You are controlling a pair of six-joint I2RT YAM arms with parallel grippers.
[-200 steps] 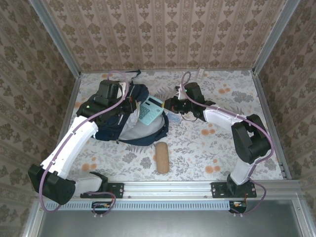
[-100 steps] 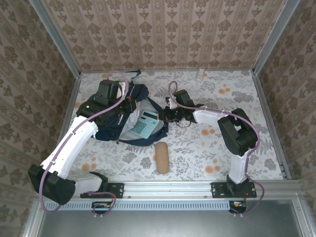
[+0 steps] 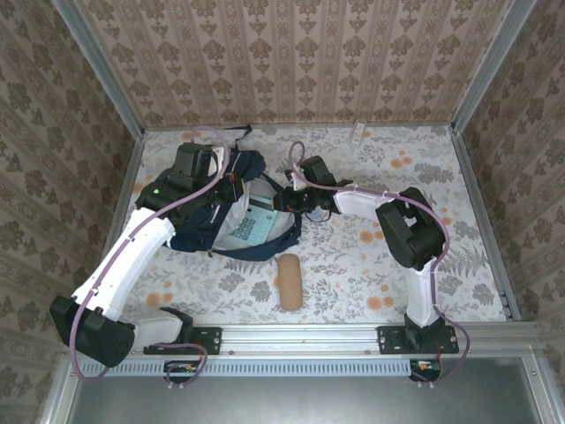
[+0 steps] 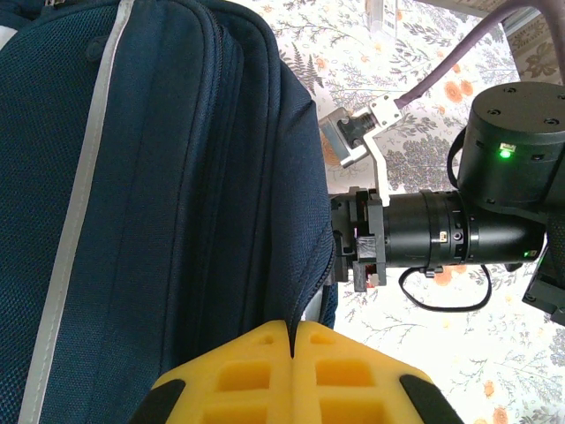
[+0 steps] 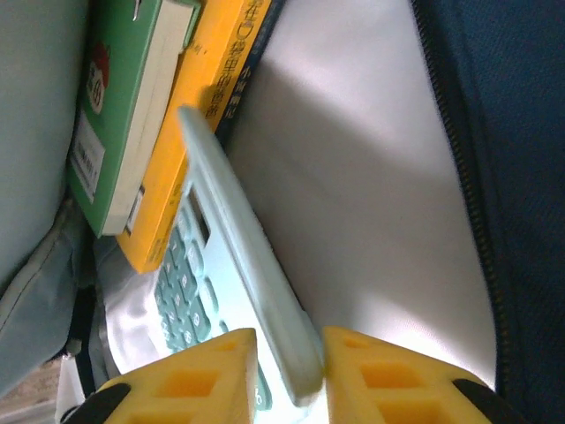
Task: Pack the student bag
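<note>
Left end effector (image 4: 291, 331) clamps student bag (image 4: 132, 177) at tabletop 9 o'clock; right end effector (image 5: 290, 340) straddles calculator (image 5: 238, 256); I cannot tell its grip.

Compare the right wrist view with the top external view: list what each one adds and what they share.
Right wrist view: a green book and a yellow book tucked inside against the grey lining, with the right gripper flanking the calculator by its edge.
Top external view: the left arm reaching onto the student bag, a brown roll lying on the table in front of it, and a small white item at the far edge.
Shared: the navy student bag and the teal calculator in its opening.
</note>
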